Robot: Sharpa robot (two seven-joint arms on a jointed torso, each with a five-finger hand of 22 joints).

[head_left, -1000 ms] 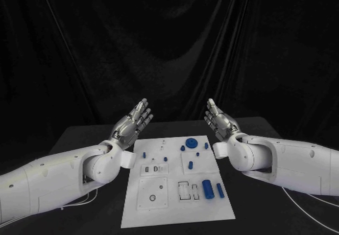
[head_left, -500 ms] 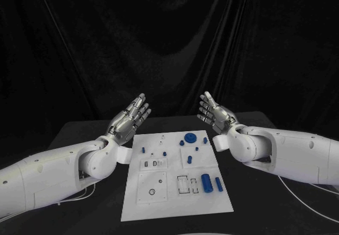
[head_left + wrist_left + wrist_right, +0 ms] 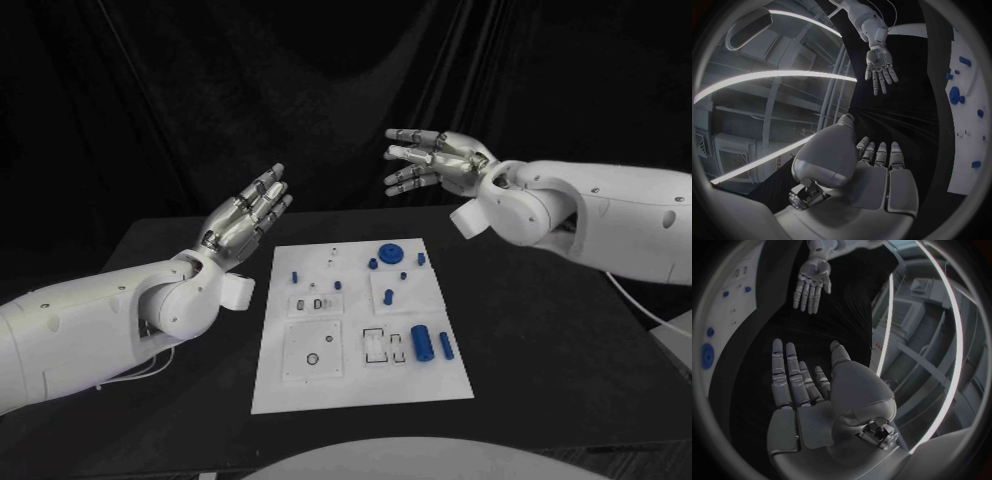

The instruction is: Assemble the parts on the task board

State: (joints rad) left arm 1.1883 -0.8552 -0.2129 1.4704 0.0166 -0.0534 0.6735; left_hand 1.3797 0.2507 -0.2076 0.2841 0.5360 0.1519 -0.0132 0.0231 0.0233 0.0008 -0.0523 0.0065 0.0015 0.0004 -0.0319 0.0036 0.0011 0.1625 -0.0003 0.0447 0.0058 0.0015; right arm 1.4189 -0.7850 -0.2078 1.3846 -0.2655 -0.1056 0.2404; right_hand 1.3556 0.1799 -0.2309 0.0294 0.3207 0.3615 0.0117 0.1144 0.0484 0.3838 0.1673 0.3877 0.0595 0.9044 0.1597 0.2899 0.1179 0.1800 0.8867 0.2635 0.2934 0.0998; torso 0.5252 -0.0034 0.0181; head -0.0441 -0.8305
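From the head view the white task board (image 3: pixel 361 325) lies flat mid-table (image 3: pixel 548 340) with little blue parts (image 3: pixel 421 343) scattered on it; both hands float above it holding nothing, left hand (image 3: pixel 248 218) with fingers straight and slightly apart, right hand (image 3: pixel 433 160) higher, fingers loosely spread; left wrist view: own fingers (image 3: pixel 877 152) extended, board edge (image 3: pixel 967 115) off to one side; right wrist view: same deal, fingers (image 3: pixel 792 375) open, empty.

Smallest board parts (image 3: pixel 336 289) indistinct.
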